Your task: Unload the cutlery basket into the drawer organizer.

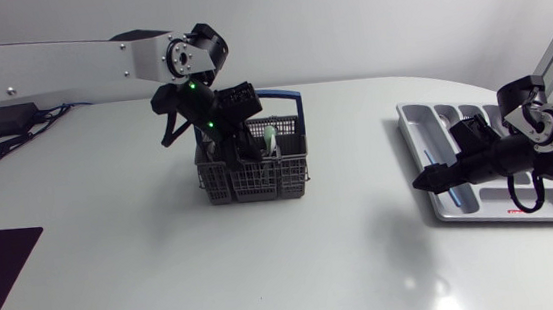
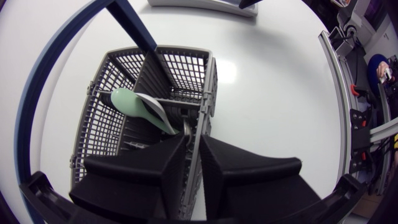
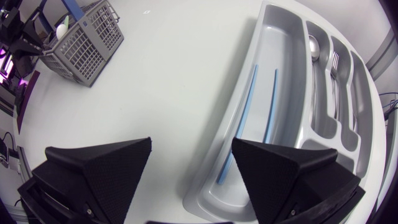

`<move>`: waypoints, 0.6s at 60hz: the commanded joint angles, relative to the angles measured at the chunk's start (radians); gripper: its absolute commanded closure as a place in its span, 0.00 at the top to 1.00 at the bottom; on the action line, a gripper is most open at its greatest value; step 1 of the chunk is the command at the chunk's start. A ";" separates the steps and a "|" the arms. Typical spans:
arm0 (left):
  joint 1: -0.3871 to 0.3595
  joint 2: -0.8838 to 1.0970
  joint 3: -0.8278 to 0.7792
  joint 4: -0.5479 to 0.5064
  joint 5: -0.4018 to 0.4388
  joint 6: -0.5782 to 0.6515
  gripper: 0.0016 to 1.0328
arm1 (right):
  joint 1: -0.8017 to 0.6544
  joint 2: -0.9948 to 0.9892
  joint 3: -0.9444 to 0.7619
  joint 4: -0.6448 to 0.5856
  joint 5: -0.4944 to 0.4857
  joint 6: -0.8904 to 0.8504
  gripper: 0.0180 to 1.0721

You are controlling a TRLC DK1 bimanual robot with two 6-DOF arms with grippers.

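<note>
The grey cutlery basket (image 1: 256, 182) with a blue handle stands mid-table. My left gripper (image 1: 223, 140) reaches down at the middle of its front side. In the left wrist view the left gripper (image 2: 194, 138) has its fingers almost together on the end of a thin metal cutlery piece (image 2: 186, 129) beside a basket partition. A pale green and white utensil (image 2: 140, 107) leans in the basket (image 2: 99, 118) just ahead. My right gripper (image 1: 437, 177) hangs open over the left edge of the grey drawer organizer (image 1: 409, 123). In the right wrist view the right gripper (image 3: 191, 149) holds nothing.
The organizer (image 3: 247, 87) holds two thin blue sticks (image 3: 250, 112) in its long compartment. A spoon (image 3: 314, 46) and a fork (image 3: 336, 68) lie in the narrower ones. White table stretches between basket and organizer.
</note>
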 commanded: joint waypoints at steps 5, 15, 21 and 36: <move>-0.010 0.019 0.009 -0.028 0.036 -0.021 0.14 | 0.009 -0.018 -0.033 0.012 0.000 -0.013 0.88; -0.010 0.002 -0.032 -0.028 0.036 -0.018 0.14 | 0.009 -0.024 -0.042 0.015 0.000 -0.018 0.88; -0.011 -0.006 -0.069 -0.023 0.036 -0.018 0.15 | 0.009 -0.022 -0.052 0.026 0.000 -0.021 0.88; -0.007 -0.040 -0.149 0.043 0.037 -0.049 0.24 | 0.009 -0.022 -0.067 0.042 0.008 -0.019 0.88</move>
